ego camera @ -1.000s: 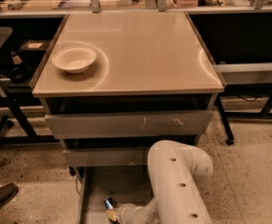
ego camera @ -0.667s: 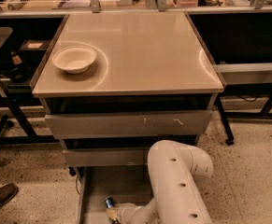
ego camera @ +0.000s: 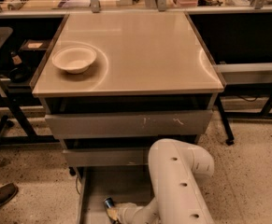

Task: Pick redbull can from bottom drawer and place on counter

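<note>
Nothing has moved: the gripper (ego camera: 113, 213) stays down in the bottom drawer (ego camera: 126, 185) right by the redbull can (ego camera: 108, 203), whether it holds the can cannot be told, so the lift looks not yet done.

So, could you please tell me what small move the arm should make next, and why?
Probably it should make sure of its hold on the redbull can before any lift. The gripper sits low in the bottom drawer, right against the can, which rests on the drawer floor. Whether the can is actually gripped cannot be seen.
</note>
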Controlling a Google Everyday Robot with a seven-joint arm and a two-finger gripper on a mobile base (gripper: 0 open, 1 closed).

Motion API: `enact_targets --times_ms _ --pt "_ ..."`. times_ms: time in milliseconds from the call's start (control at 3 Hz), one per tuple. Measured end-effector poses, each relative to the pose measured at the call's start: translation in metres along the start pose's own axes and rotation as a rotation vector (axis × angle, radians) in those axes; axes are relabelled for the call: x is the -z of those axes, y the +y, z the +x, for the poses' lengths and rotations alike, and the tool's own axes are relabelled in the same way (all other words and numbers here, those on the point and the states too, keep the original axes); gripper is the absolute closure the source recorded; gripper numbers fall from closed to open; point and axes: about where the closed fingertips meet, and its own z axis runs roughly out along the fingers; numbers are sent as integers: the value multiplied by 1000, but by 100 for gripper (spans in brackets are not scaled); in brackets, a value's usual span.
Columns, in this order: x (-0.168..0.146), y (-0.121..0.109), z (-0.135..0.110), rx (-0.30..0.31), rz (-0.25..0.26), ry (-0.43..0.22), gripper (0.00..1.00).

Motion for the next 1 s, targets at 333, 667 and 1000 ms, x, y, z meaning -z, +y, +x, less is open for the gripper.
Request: enact_targets --times_ms 333,667,1000 --pt "17 3 -14 6 4 -20 100" --pt "41 8 -33 16 18 -44 100" --pt "74 8 -48 25 56 -55 100"
